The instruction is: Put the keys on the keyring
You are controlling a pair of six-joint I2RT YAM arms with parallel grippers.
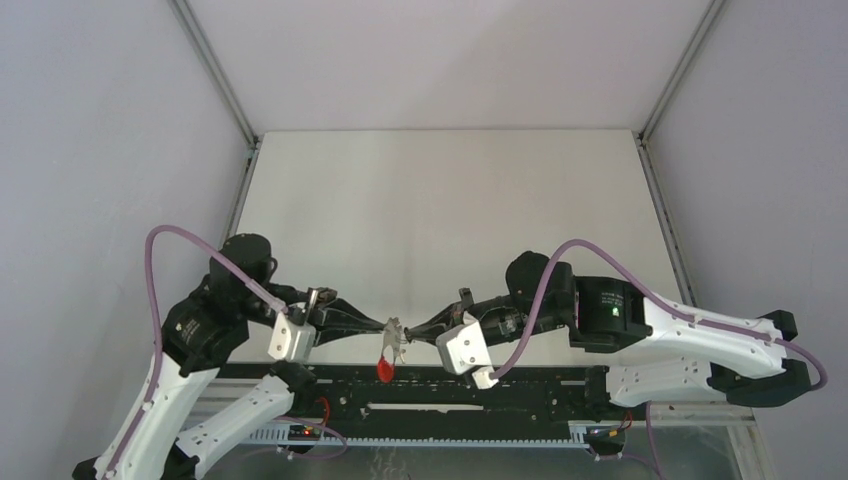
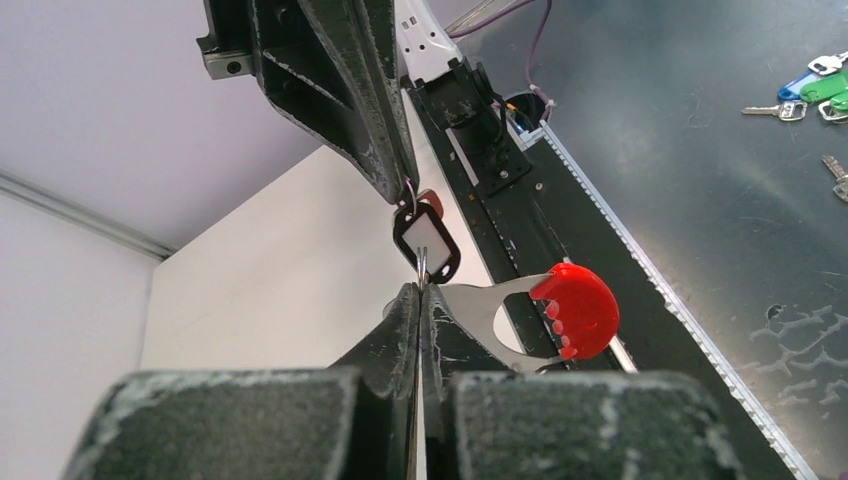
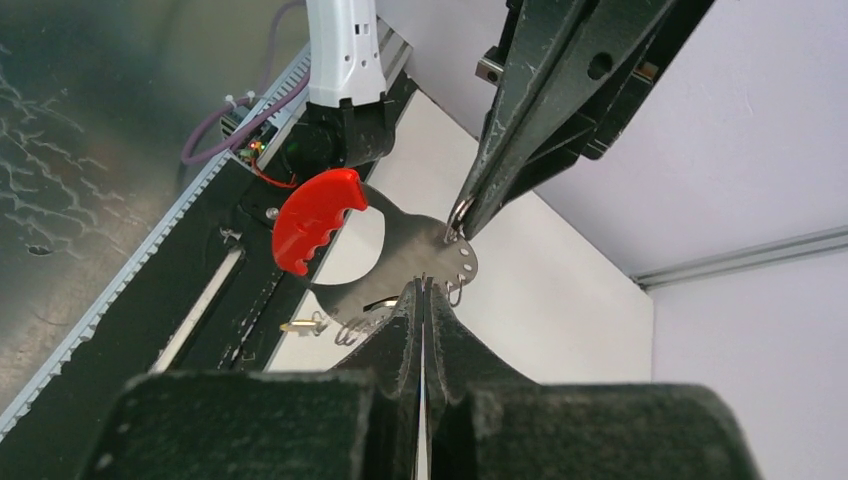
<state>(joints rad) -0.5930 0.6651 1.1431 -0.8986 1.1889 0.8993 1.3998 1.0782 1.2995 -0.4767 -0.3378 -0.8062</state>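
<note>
The keyring is a silver plate with a red curved plastic grip [image 1: 385, 370] and small wire rings. It hangs in the air between the two gripper tips, above the table's near edge, and also shows in the left wrist view [image 2: 575, 310] and right wrist view [image 3: 315, 215]. My left gripper [image 1: 388, 327] [image 2: 420, 292] is shut on a wire ring at the plate's edge. My right gripper [image 1: 412, 336] [image 3: 422, 285] is shut. The black-tagged key [image 2: 427, 240] hangs at its tip, right above the left jaws. A small yellowish piece [image 3: 297, 326] hangs among the rings; I cannot tell what it is.
The white table [image 1: 450, 200] stretches away behind the grippers. A black rail [image 1: 450, 385] runs along its near edge, right under the keyring. Spare keys with blue and green tags [image 2: 812, 90] lie on a dark surface off the table.
</note>
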